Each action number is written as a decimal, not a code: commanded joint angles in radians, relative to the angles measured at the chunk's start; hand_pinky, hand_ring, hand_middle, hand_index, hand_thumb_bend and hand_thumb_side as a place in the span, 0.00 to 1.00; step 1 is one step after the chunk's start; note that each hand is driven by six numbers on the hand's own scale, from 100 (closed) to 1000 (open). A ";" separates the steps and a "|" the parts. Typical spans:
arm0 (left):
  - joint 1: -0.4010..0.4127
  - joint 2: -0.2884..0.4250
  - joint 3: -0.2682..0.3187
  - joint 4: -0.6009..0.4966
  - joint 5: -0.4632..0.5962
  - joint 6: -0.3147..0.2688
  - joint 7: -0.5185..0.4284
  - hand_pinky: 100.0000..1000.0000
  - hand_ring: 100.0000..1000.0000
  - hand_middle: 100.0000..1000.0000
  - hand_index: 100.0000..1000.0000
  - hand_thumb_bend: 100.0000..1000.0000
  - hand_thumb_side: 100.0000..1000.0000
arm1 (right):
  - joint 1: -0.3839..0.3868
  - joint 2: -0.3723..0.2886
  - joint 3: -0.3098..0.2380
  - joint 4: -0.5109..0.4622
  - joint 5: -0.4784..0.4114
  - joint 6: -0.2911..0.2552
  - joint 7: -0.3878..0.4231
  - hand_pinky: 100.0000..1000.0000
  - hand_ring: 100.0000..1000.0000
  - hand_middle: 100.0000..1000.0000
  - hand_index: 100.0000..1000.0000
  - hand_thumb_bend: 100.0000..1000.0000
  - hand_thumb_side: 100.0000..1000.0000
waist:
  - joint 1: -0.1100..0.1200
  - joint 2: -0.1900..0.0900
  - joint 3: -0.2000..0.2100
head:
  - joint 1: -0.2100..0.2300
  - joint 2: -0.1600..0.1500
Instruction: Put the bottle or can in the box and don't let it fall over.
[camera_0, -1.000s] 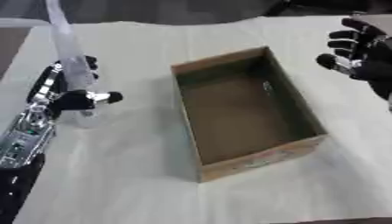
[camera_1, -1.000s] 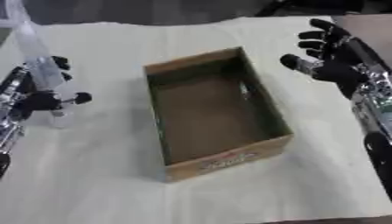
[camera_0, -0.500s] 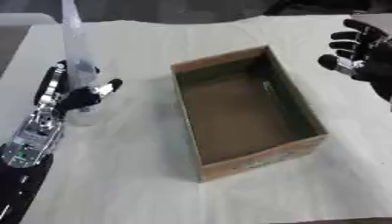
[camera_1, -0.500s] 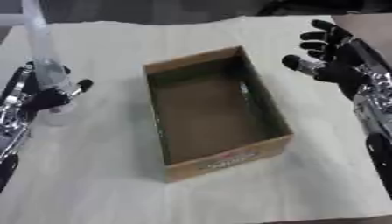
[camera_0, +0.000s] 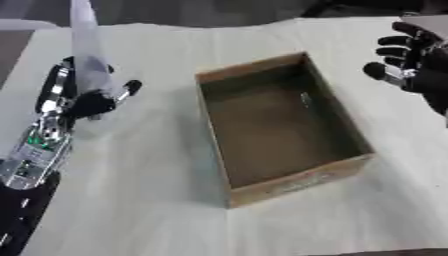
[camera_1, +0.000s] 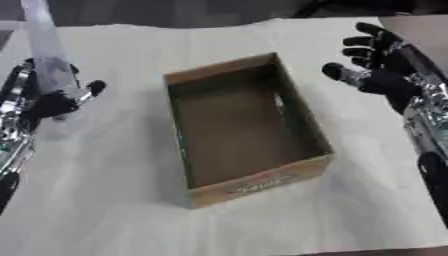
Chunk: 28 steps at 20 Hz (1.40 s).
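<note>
A tall clear plastic bottle (camera_0: 87, 47) stands upright at the left of the table, its top reaching toward the far edge. My left hand (camera_0: 86, 97) is curled around its lower part, thumb out toward the box. The open brown cardboard box (camera_0: 350, 165) sits in the middle, empty, with printing on its near wall. To the right of the box's far end, my right hand (camera_1: 372, 70) hovers open with fingers spread, holding nothing.
A cream cloth (camera_0: 131, 200) covers the table; its far edge borders a dark floor. My left forearm (camera_0: 35, 150) runs along the left edge, my right forearm (camera_1: 429, 130) down the right edge.
The bottle and my left hand have risen and shifted slightly toward the box. The right hand has hardly moved.
</note>
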 joint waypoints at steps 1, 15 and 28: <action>-0.024 0.034 -0.003 -0.077 0.003 0.010 0.003 0.61 0.16 0.00 0.11 0.58 0.00 | -0.016 -0.019 -0.010 -0.012 0.001 -0.001 -0.001 0.95 0.83 0.74 0.94 0.64 0.07 | -0.002 -0.027 0.002 | -0.001 -0.009; -0.143 -0.123 -0.070 -0.169 -0.013 0.080 -0.023 0.61 0.17 0.00 0.11 0.57 0.00 | -0.037 -0.022 -0.014 -0.019 -0.007 -0.003 -0.003 0.95 0.83 0.74 0.94 0.64 0.07 | -0.012 -0.042 -0.002 | 0.001 0.003; -0.220 -0.273 -0.132 -0.123 -0.008 0.081 -0.063 0.61 0.18 0.00 0.11 0.56 0.00 | -0.064 -0.027 -0.014 -0.007 -0.007 0.000 -0.005 0.95 0.83 0.74 0.94 0.64 0.07 | -0.011 -0.040 -0.025 | -0.024 0.006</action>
